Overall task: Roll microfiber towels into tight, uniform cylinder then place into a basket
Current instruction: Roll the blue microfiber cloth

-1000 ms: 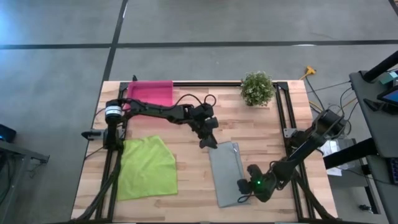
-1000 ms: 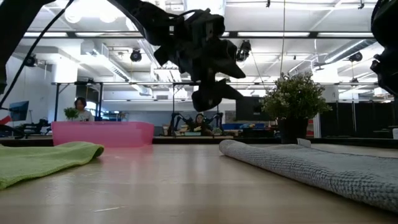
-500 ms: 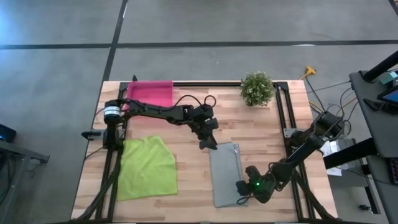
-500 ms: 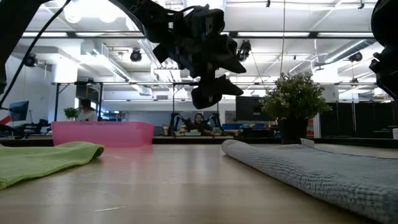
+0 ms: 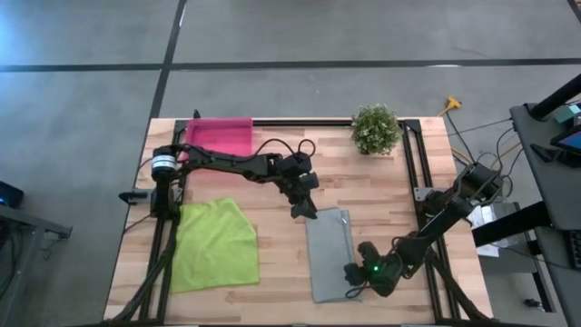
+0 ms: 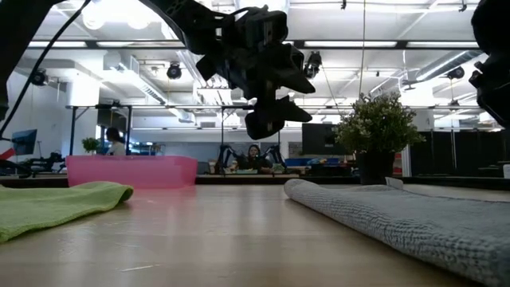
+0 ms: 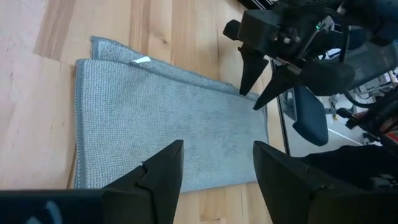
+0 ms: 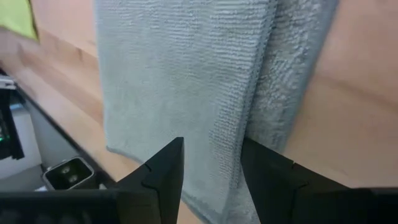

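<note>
- Grey microfiber towel (image 5: 330, 254) lies folded into a long strip on the wooden bench (image 5: 381, 186), right of centre; one long edge shows doubled layers in the right wrist view (image 8: 186, 74), and a small white tag sits near one corner in the left wrist view (image 7: 168, 118).
- Left gripper (image 5: 305, 207) hovers above the far end of the grey strip, clear of the cloth; low view (image 6: 271, 119) shows it up in the air over the bench. Jaws parted, nothing between them (image 7: 217, 171).
- Right gripper (image 5: 352, 278) is low at the near right edge of the grey towel. Jaws apart, straddling the folded edge (image 8: 211, 171); cannot tell whether they pinch the cloth.
- Left wrist view also catches the right gripper's fingers (image 7: 252, 68) pointing down at the towel's long edge, tips at or just above the cloth.
- Lime green microfiber towel (image 5: 214, 245) lies spread flat at the near left of the bench, well apart from both grippers.
- Pink tray (image 5: 221, 135) sits at the far left corner of the bench; nothing visible inside from above.
- Small potted plant (image 5: 375, 128) stands at the far edge, right of centre.
- People show in the room behind (image 6: 255, 155), low view.
</note>
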`<action>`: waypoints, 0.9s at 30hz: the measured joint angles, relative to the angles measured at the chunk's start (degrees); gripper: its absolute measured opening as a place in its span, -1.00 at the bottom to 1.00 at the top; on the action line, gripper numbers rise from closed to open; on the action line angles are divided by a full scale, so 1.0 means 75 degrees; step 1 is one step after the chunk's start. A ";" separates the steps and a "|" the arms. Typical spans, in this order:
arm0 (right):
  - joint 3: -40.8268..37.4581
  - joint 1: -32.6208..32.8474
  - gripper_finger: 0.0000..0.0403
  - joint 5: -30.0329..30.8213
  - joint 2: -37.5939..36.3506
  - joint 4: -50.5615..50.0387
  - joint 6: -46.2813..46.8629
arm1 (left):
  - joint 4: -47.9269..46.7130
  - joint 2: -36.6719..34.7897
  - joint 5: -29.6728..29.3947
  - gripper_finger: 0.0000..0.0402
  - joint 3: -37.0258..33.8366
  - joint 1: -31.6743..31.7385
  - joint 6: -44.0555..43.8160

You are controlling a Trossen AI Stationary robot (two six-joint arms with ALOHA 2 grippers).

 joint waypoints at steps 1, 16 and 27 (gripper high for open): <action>0.0000 0.0000 -0.25 0.0006 0.0000 0.0075 -0.0097 | 0.0000 0.0000 0.0000 -0.11 0.0000 0.0000 0.0000; 0.0000 0.0000 -0.73 0.0058 0.0000 0.0410 -0.0775 | 0.0001 0.0000 0.0000 -0.11 -0.0003 -0.0003 0.0000; 0.0075 0.0000 -0.96 0.0074 -0.0116 0.0428 -0.0806 | 0.0002 0.0000 -0.0003 -0.11 -0.0003 -0.0003 0.0001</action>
